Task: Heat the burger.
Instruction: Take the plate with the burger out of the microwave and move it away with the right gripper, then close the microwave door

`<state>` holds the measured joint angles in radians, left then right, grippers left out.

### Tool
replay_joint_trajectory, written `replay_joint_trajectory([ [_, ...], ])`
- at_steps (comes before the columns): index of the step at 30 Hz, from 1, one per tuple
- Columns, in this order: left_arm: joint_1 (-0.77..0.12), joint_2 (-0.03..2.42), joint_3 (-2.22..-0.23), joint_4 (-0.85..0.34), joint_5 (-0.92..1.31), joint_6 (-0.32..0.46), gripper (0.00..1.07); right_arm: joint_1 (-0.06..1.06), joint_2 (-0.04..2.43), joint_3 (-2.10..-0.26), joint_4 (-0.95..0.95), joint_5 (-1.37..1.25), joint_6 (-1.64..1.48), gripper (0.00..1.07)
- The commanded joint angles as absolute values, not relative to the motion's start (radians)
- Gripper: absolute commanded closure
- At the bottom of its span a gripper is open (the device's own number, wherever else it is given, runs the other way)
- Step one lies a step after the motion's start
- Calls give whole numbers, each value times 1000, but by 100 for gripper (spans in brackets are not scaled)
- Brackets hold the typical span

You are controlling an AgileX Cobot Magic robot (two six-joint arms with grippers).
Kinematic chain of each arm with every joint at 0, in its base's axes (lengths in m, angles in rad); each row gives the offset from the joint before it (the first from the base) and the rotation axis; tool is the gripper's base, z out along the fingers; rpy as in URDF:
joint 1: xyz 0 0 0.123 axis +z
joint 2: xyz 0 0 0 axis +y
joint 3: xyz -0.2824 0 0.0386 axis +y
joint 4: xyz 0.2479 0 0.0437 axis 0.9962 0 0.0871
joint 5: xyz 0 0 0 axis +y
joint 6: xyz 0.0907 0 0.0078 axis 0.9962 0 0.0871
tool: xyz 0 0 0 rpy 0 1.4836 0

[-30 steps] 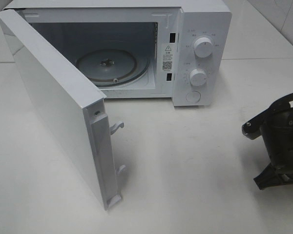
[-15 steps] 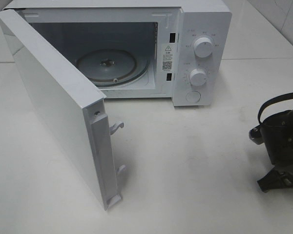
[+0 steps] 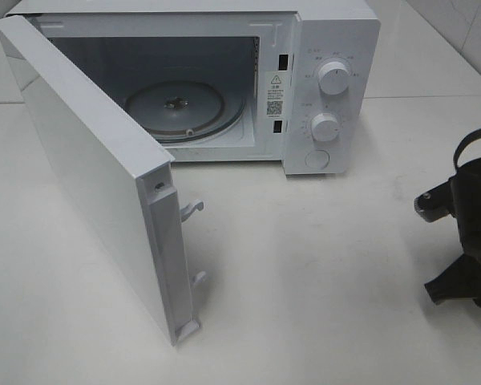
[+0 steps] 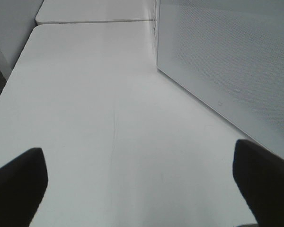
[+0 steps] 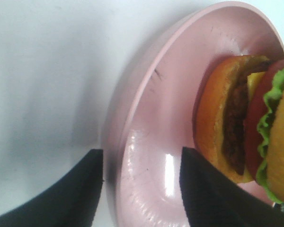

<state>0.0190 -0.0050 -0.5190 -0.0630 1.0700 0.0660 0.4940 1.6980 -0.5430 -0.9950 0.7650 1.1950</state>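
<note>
The burger (image 5: pixel 236 123), with a brown bun, dark patty and green lettuce, lies on a round pink plate (image 5: pixel 170 75) in the right wrist view only. My right gripper (image 5: pixel 142 151) is open and straddles the plate's near rim. One finger (image 5: pixel 80 189) is outside on the table and the other finger (image 5: pixel 203 189) is over the plate's inside, close to the burger. In the exterior view the right arm (image 3: pixel 469 233) sits at the right edge, with plate and burger out of frame. My left gripper (image 4: pixel 138 156) is open over bare table.
The white microwave (image 3: pixel 329 48) stands at the back with its door (image 3: pixel 88 160) swung wide open toward the front left. Its glass turntable (image 3: pixel 184 108) carries nothing. Two knobs are on its right panel. The door's outer face (image 4: pixel 227 61) is close beside the left gripper.
The right arm has shifted toward the right edge of the exterior view and turned a little. The microwave and its door have not moved.
</note>
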Motion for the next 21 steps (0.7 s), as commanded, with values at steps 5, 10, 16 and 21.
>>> replay_joint_trajectory([
  [5,21,-9,-516,-66,1069,65,7,492,1499,-599,-722,736,814,52],
  [10,21,-9,-516,-66,1069,65,7,492,1400,-639,-544,690,562,51],
  [16,21,-9,-516,-66,1069,65,7,492,1276,-677,-287,674,245,32],
  [21,21,-9,-516,-66,1069,65,7,492,1203,-682,-163,679,180,25],
])
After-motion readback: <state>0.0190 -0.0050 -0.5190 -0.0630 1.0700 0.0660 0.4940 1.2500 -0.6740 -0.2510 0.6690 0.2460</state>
